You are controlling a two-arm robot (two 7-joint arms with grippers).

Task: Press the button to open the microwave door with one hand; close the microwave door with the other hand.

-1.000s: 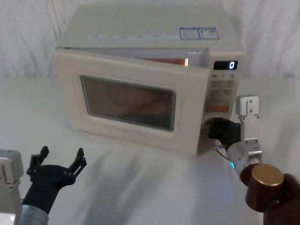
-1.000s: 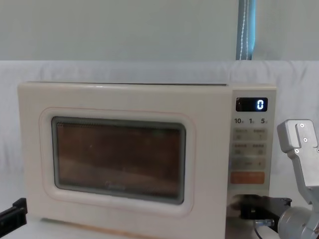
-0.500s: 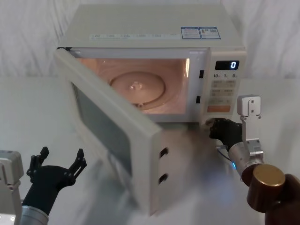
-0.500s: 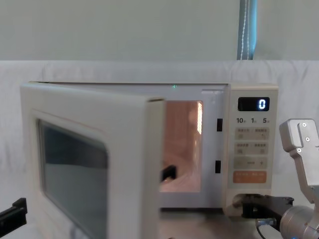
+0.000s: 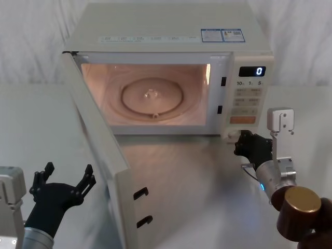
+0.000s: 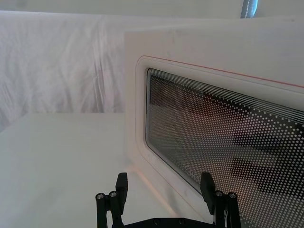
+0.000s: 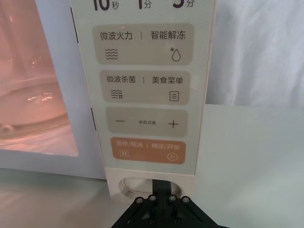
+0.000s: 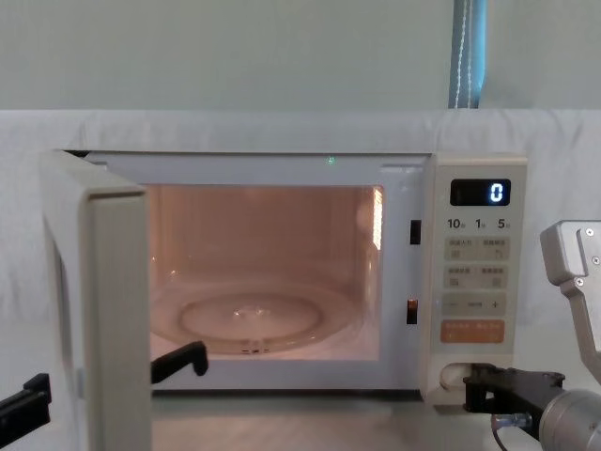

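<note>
Door release is showing as complete: the microwave door (image 5: pixel 101 155) is standing swung wide on its left-hand hinge, edge-on to the chest view, and the lit cavity with its glass turntable (image 5: pixel 151 96) is lying exposed. The microwave (image 5: pixel 171 36) is sitting at the middle of the white-covered bench (image 5: pixel 207 176). The right gripper (image 5: pixel 239 144) is sitting just in front of the button (image 7: pixel 142 184) at the foot of the key panel, below the orange key (image 7: pixel 147 150); its fingers are lying drawn together around nothing, and whether the tips are touching the button cannot be told. The left gripper (image 5: pixel 66 175) is hovering low at the near left, outside the door, with its fingers spread wide and carrying nothing; its wrist view is facing the perforated window of the door (image 6: pixel 223 142).

Judgement: the closing step is coming up. The left gripper is likely needing to reach the outer face of the door near its free edge and push it round toward the cavity until it latches, while the right gripper is backing clear of the panel.
</note>
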